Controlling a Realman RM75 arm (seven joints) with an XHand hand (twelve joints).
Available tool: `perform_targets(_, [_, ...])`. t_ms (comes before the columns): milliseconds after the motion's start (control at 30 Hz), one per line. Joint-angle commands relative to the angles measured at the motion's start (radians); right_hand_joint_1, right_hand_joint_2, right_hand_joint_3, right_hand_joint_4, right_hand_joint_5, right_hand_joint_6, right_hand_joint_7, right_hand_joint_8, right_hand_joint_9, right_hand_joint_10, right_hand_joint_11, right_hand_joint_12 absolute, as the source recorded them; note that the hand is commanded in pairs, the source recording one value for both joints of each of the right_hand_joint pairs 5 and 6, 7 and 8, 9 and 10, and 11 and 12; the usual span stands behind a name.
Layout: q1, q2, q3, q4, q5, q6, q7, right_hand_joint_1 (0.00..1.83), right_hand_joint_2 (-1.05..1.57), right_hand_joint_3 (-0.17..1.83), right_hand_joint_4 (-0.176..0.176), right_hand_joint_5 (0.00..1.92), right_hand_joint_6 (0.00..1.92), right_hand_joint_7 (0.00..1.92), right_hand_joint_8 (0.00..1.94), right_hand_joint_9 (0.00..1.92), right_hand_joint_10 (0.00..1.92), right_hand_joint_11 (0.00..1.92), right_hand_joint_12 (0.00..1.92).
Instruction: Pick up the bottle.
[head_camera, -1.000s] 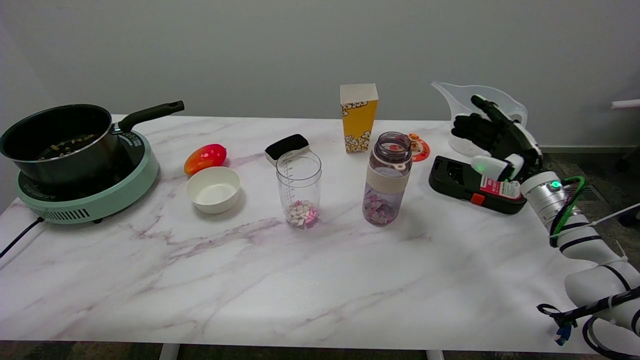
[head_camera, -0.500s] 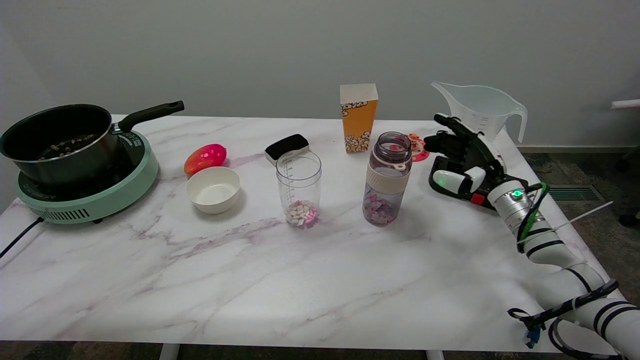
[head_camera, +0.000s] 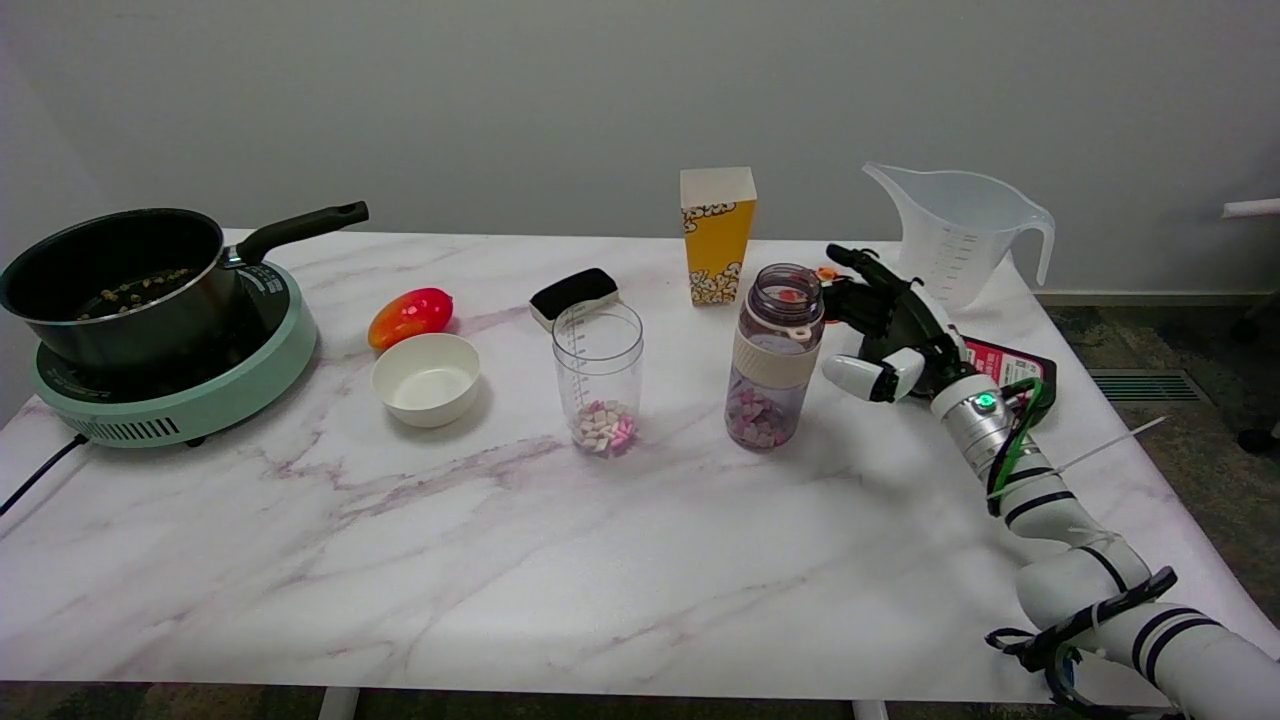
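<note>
A: Starting farthest to the left of the right hand (head_camera: 890, 325), what stands there?
B: A black pan (head_camera: 115, 280) on a green hotplate (head_camera: 200, 385), well away from the hand. Nearer in come a red-orange fruit (head_camera: 410, 315) and, just in front of it, a white bowl (head_camera: 427, 378).

A: And closer still?
B: A black-topped sponge (head_camera: 573, 295), then a clear measuring cup (head_camera: 598, 375) with pink and white pieces at its bottom. Behind them stands a yellow popcorn box (head_camera: 716, 235).

A: Where is the bottle?
B: The bottle (head_camera: 775, 355) stands upright on the marble table (head_camera: 600, 560), just to the left of the hand, lid off, with pink pieces inside. I see a slim gap between them; no touch.

A: How is the hand?
B: Released, fingers spread, palm turned toward the bottle, holding nothing.

A: Beyond the hand?
B: A dark case (head_camera: 1015, 365) with a red label lies partly hidden behind the wrist, and a clear jug (head_camera: 960, 235) stands behind the hand, to its right.
</note>
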Motion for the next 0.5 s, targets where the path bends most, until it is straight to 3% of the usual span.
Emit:
perform_targets(33, [0.017,-0.045,-0.029,-0.006,-0.004,0.021,-0.024,1.28,-0.34,1.31,0.000,0.32,0.32,0.70,0.70,0.59,0.59,0.59,0.59])
perform_targets(500, [-0.009,-0.020,-0.050,0.001,-0.003,0.043,0.013,1.27,-0.55,1.39,0.000,0.21,0.21,0.53,0.53,0.56,0.56,0.55,0.55])
